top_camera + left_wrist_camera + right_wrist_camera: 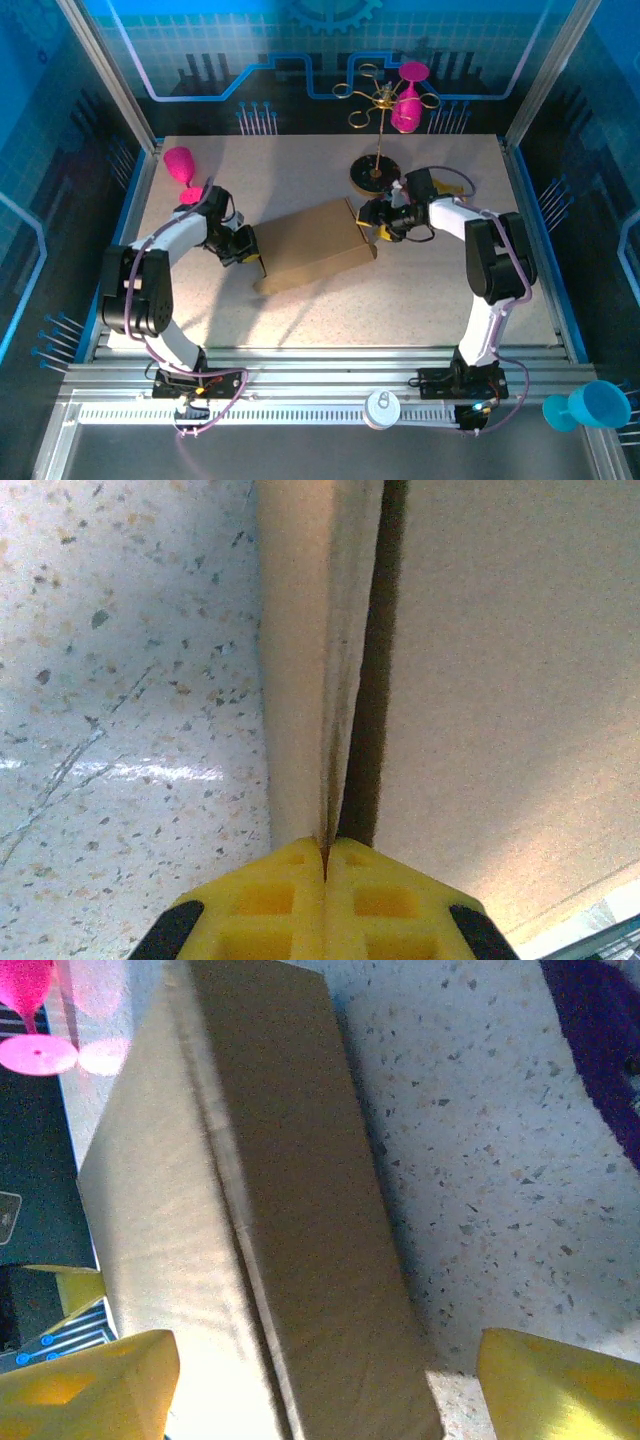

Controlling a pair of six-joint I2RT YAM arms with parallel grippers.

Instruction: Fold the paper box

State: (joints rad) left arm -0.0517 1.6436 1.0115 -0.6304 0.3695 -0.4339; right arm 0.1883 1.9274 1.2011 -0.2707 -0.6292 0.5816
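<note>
Cardboard paper box (315,245) edge is pinched by left gripper (325,858); right gripper (325,1370), fingers spread, should be centred before closing.

The left arm (160,250) reaches in from the left side of the table, forearm low and pointing right. The left gripper (252,258) has its yellow fingers (270,900) pressed together, pinching a thin flap edge of the paper box (312,245). The right arm (492,255) bends leftward, and the right gripper (372,224) has its fingers (90,1385) spread wide.
</note>
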